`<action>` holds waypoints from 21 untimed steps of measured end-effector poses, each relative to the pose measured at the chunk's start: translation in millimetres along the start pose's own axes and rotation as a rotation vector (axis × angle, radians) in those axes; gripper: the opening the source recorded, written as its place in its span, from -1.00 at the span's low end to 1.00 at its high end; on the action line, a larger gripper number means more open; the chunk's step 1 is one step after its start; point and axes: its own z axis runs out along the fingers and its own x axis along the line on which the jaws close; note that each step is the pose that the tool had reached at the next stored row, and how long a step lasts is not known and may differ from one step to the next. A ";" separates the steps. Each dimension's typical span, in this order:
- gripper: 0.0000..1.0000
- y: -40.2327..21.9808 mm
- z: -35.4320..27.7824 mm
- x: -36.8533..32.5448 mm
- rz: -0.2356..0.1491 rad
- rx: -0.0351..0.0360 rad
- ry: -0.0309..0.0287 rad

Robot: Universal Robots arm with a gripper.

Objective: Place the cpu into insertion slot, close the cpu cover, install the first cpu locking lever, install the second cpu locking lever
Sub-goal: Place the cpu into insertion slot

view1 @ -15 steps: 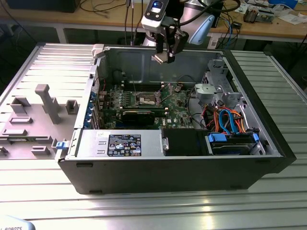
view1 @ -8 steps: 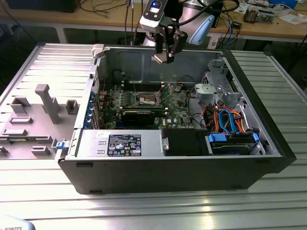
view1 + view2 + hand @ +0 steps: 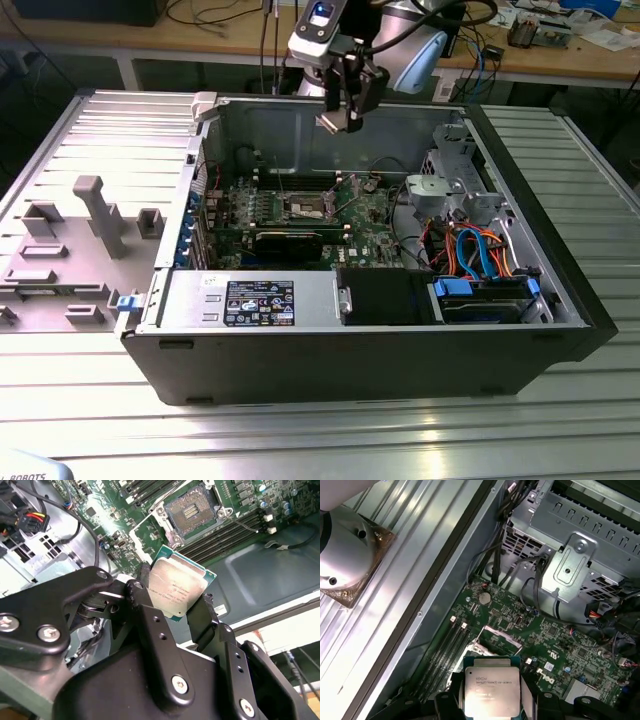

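My gripper (image 3: 340,118) hangs above the open computer case, near its back wall, shut on the cpu (image 3: 175,587). The chip is a flat silver-grey square with a green edge, clamped by two opposite sides between the black fingers (image 3: 145,595); it also shows in the first wrist view as the cpu (image 3: 491,690). Well below it on the green motherboard lies the insertion slot (image 3: 192,511), its dark contact field bare inside a silver rim, seen from outside as the insertion slot (image 3: 308,207). I cannot tell the cpu cover apart from that rim. A thin wire lever (image 3: 246,526) stands out beside the socket.
Black memory slots (image 3: 225,532) flank the socket. A long black card (image 3: 288,243) lies in front of it. The drive cage (image 3: 445,185) with cable bundles (image 3: 470,255) fills the exterior view's right side of the case. A grey fixture tray (image 3: 80,240) sits on the table at the exterior view's left.
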 end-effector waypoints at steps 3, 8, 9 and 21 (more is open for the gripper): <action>0.08 -0.8 0.3 0.4 0.037 -0.0003 -0.0033; 0.08 -3.7 1.4 1.9 0.057 -0.0010 -0.0049; 0.08 -3.9 2.2 1.9 0.085 -0.0014 -0.0073; 0.08 -4.7 11.3 1.7 0.292 -0.0037 -0.0245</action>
